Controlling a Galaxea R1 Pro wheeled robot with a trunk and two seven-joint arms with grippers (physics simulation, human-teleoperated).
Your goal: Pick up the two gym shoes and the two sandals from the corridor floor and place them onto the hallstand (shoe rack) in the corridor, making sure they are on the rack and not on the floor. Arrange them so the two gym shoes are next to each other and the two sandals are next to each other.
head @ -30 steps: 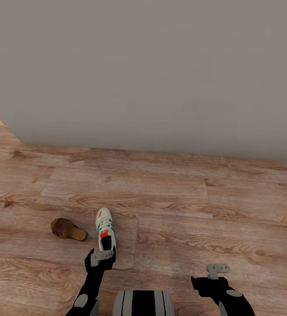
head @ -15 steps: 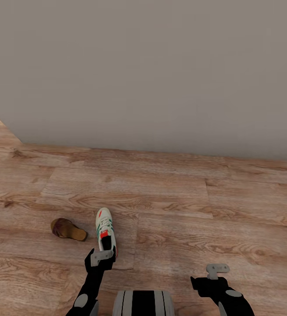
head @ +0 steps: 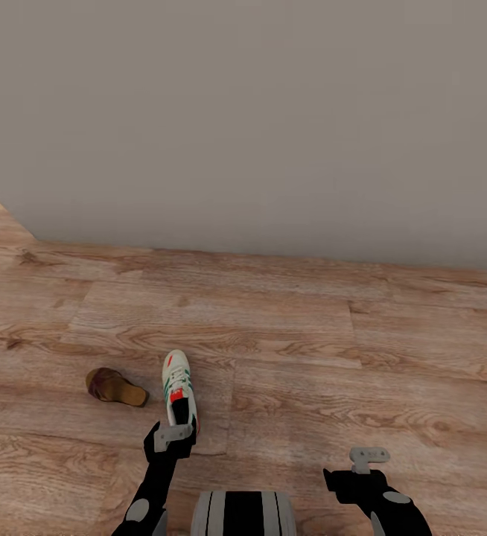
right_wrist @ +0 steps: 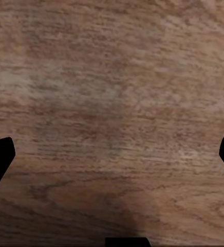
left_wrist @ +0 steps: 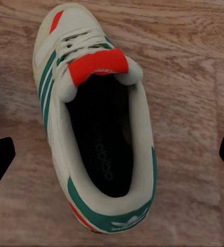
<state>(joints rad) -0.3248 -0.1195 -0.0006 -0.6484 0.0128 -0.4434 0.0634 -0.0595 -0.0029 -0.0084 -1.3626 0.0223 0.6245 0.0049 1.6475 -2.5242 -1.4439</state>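
Two grippers hang low over the corridor floor (head: 288, 335). Left gripper (head: 173, 434) spread wide above one gym shoe's (head: 178, 388) heel, nothing held; wrist view shows fingertips (left_wrist: 0, 159) well clear either side of the shoe (left_wrist: 99, 118). Right gripper (head: 368, 455) likewise wide, over bare planks (right_wrist: 112, 103). One sandal (head: 114, 387) lies beside the shoe. Grey wall (head: 258, 119) beyond.

Cream gym shoe (left_wrist: 94, 128) with green stripes, red-orange tongue; brown sandal (head: 114, 387).

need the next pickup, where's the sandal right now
In the head view the sandal lies on the corridor floor, left of the gym shoe.
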